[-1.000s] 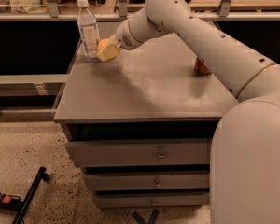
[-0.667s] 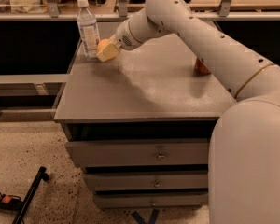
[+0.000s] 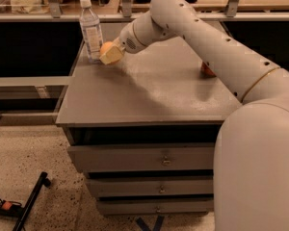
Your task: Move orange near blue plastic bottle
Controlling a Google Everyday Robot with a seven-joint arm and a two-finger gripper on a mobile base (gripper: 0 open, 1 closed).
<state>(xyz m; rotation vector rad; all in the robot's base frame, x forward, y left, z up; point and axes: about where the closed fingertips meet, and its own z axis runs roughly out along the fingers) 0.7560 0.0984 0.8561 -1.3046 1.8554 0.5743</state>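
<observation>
Little has shifted since a second ago: the arm [image 3: 207, 42] holds the same reach across the frame, and the gripper [image 3: 111, 55] sits at the same spot in the upper left, over the far left corner of the cabinet top [image 3: 154, 90]. The gripper is opening around the orange [image 3: 107, 48], and the pale round fruit shows at its tip between the yellowish pads. The orange is just beside the bottle [image 3: 91, 32], to its right and level with its lower half. I cannot tell whether the two touch. The bottle stands upright near the back left edge, white cap on, pale label round its middle. A red can [image 3: 206, 71] peeks out from behind the arm at the right side of the top, mostly hidden, well apart from the bottle. The robot's white body [image 3: 260, 167] fills the lower right of the frame. Three grey drawers [image 3: 139, 160] are stacked below the top, all closed. On the speckled floor [image 3: 29, 148] at lower left lies a black bar [image 3: 31, 198].
</observation>
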